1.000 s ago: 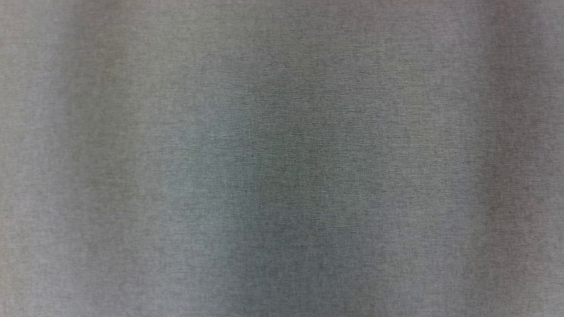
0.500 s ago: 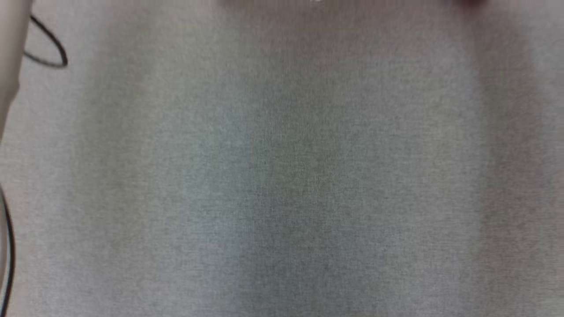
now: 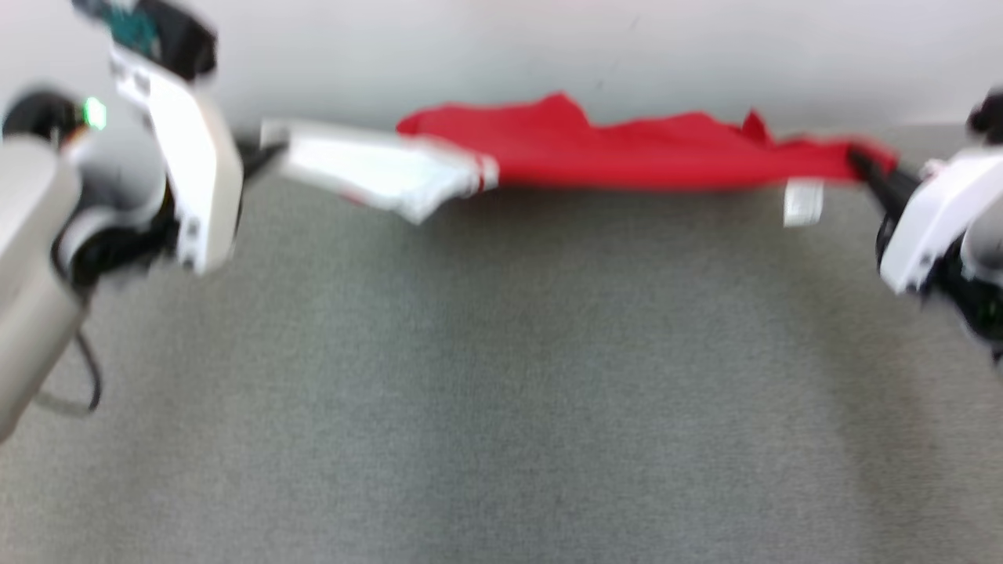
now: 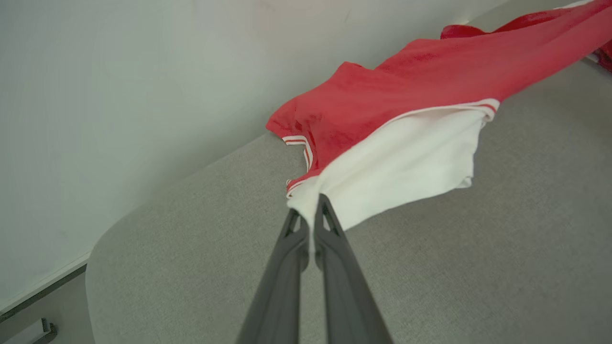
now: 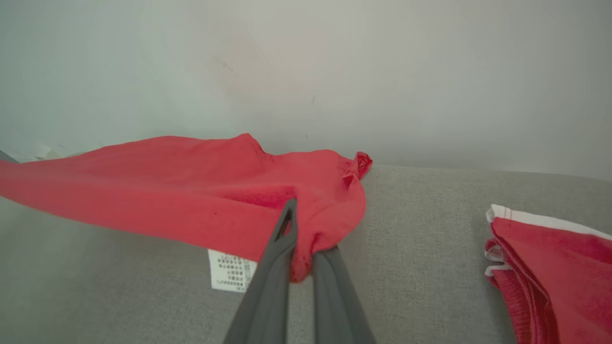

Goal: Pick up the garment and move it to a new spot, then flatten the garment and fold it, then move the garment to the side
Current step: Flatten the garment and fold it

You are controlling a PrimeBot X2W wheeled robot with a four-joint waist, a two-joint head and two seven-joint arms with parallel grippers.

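Observation:
A red garment [image 3: 627, 149] with a white sleeve [image 3: 376, 168] hangs stretched between my two grippers, along the far edge of the grey table [image 3: 501, 376]. My left gripper [image 3: 262, 153] is shut on the white sleeve's corner; in the left wrist view its gripper [image 4: 311, 217] pinches the white cloth of the garment [image 4: 406, 91]. My right gripper [image 3: 859, 160] is shut on the red end; in the right wrist view the gripper [image 5: 303, 260] has a bunch of the garment [image 5: 167, 186] between its fingers. A white label [image 5: 229, 270] dangles below the cloth.
A pale wall [image 3: 470, 47] rises right behind the table's far edge. Another red piece with white trim [image 5: 545, 272] lies on the table to the right in the right wrist view. A dark cable [image 3: 78, 392] loops by my left forearm.
The head camera has swung up: earlier it showed bare grey table, then a forearm edge and cable; now both arms and the stretched garment are in the picture.

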